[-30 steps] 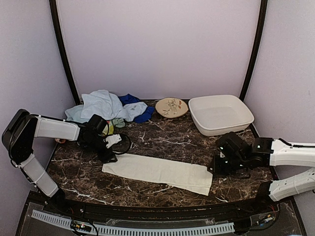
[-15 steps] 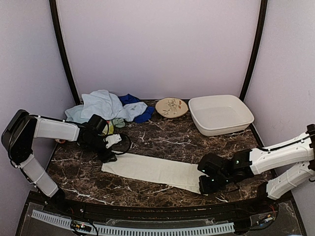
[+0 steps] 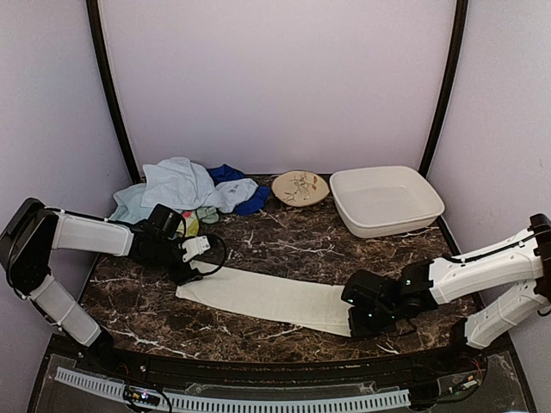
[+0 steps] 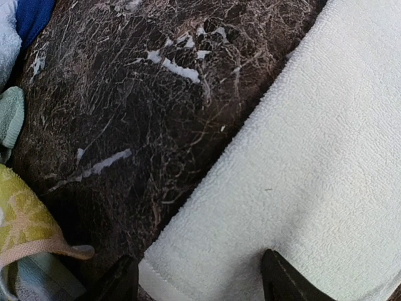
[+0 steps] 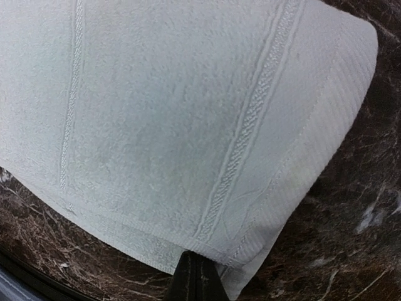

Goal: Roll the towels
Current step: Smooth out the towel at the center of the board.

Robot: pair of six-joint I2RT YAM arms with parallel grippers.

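A cream-white towel (image 3: 271,298) lies flat as a long strip across the marble table (image 3: 284,241). My left gripper (image 3: 191,272) is at its left end. In the left wrist view the left gripper (image 4: 200,283) is open and straddles the cream towel's (image 4: 294,175) corner, with one fingertip (image 4: 122,281) beside the edge. My right gripper (image 3: 358,322) is at the strip's right end. Seen from the right wrist, the right gripper (image 5: 195,271) is shut, with its tips against the cream towel's (image 5: 188,113) near hem; I cannot tell whether cloth is pinched. More towels (image 3: 182,183) lie heaped at the back left.
The heap holds light blue, royal blue (image 3: 234,177), pale green and yellow (image 3: 191,225) cloth, just behind my left arm. A round patterned plate (image 3: 300,188) and a white tub (image 3: 386,200) stand at the back right. The yellow towel (image 4: 22,219) lies close to my left fingers.
My right arm swung in from the right to the cream towel's near right corner and its jaws shut. My left gripper shifted slightly along the towel's left end and opened a little more.
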